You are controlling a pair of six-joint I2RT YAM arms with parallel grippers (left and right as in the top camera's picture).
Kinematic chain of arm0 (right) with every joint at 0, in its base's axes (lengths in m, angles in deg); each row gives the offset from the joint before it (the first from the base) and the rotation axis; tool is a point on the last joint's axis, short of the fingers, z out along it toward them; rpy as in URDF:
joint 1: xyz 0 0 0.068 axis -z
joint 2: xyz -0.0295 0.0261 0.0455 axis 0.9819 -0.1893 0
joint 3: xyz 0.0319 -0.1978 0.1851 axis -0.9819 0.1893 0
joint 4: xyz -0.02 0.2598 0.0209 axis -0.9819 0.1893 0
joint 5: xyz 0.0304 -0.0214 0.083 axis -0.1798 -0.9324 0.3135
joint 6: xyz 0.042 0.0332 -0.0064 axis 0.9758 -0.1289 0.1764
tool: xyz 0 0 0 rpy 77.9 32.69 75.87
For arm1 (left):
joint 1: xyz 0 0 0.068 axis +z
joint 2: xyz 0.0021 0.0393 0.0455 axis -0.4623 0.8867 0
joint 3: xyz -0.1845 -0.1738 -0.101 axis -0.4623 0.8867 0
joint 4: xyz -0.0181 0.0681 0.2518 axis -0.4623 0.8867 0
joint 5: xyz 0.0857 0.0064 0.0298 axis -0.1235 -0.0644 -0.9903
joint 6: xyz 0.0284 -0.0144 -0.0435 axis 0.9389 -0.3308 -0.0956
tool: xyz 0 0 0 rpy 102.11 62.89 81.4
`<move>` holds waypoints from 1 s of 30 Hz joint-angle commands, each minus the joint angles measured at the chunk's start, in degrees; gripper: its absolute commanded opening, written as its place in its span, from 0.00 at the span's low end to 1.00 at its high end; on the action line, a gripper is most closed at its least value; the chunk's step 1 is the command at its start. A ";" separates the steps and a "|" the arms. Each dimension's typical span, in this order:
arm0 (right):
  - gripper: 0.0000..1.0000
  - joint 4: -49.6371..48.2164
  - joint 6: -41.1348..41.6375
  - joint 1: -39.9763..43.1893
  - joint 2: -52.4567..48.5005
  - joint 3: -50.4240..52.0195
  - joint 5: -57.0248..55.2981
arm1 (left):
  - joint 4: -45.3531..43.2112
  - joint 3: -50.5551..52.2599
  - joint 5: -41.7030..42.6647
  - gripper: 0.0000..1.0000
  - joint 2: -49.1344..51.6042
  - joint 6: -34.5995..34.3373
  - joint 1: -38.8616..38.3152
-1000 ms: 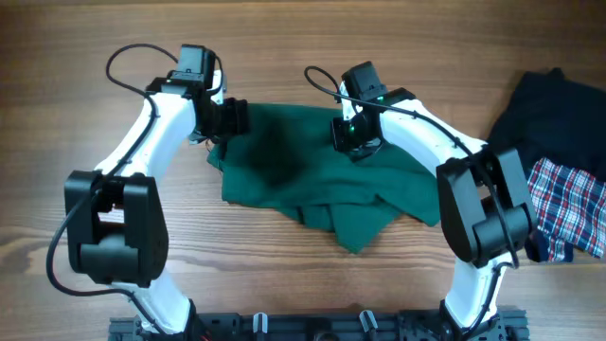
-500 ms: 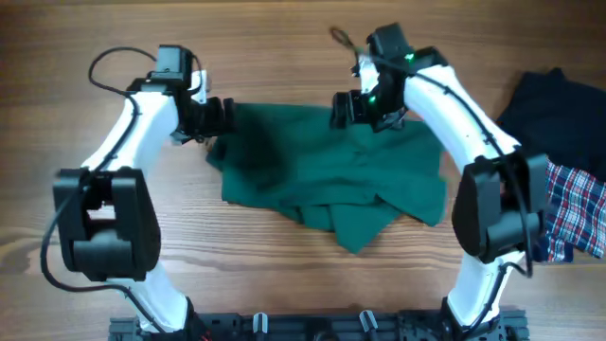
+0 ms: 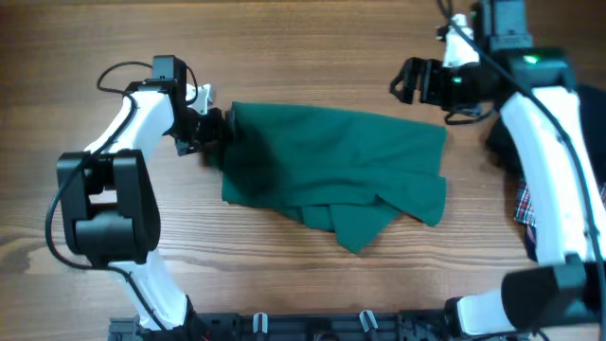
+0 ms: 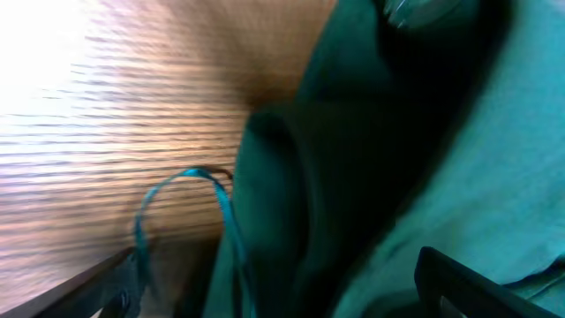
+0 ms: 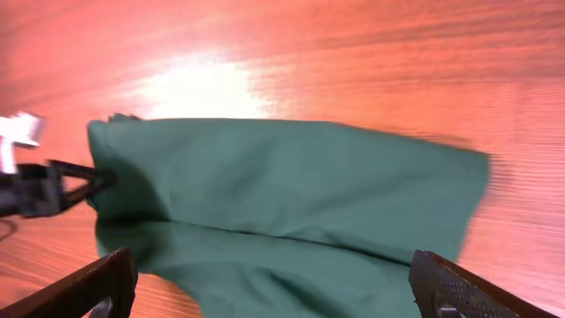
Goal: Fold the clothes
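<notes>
The clothes (image 3: pixel 331 170), a plain dark green garment, lie spread across the middle of the table, with a bunched flap at the front edge. My left gripper (image 3: pixel 216 133) sits at the garment's back left corner. In the left wrist view the clothes (image 4: pixel 380 177) fill the space between the widely parted fingers of that gripper (image 4: pixel 282 291), which stands open. My right gripper (image 3: pixel 409 83) hangs open above bare wood behind the garment's back right corner, clear of it. The right wrist view looks down on the clothes (image 5: pixel 291 194) from above, with nothing between the right gripper's (image 5: pixel 282 296) fingers.
A plaid cloth (image 3: pixel 524 204) and a dark garment (image 3: pixel 497 142) lie at the right edge, mostly hidden behind my right arm. A thin blue thread loop (image 4: pixel 185 203) hangs at the garment's corner in the left wrist view. Bare wood surrounds the garment.
The right gripper opened, let go of the green fabric and swung up and to the back right. The garment's back edge now lies stretched to the right. The left gripper opened wider.
</notes>
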 commanded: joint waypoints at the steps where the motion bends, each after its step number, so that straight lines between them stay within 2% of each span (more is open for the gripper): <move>1: 1.00 1.11 -1.40 1.01 4.24 -1.14 0.87 | 0.20 0.26 4.63 0.98 2.56 1.79 -0.17; 3: 1.00 1.62 -1.40 1.11 5.07 -1.11 0.90 | 0.22 0.26 5.51 0.98 2.58 2.62 -0.17; 6: 1.00 2.05 -1.36 1.11 5.18 -1.11 0.90 | 1.22 0.26 7.39 0.89 2.64 3.08 -0.20; 13: 1.00 2.23 -1.36 1.11 5.18 -1.11 0.92 | 5.68 0.26 7.58 0.85 2.64 3.26 -0.92; 22: 1.00 2.84 -1.36 1.11 5.18 -1.11 0.92 | 5.44 0.26 8.00 0.80 2.86 2.34 -8.37; 23: 1.00 2.91 -1.38 1.11 5.18 -1.11 0.92 | 5.38 0.26 7.98 0.75 2.86 2.10 -8.76; 24: 1.00 2.99 -1.38 1.11 5.18 -1.11 0.92 | 5.16 0.26 7.96 0.65 2.86 1.44 -8.90; 26: 1.00 3.17 -1.38 1.11 5.18 -1.11 0.92 | 5.01 0.26 7.98 0.43 2.86 1.46 -8.76; 27: 1.00 3.21 -1.38 1.11 5.18 -1.11 0.92 | 5.03 0.26 7.98 0.27 2.86 1.46 -8.57; 30: 1.00 3.41 -1.36 1.11 5.18 -1.11 0.92 | 4.94 0.26 7.93 0.04 2.86 1.44 -8.13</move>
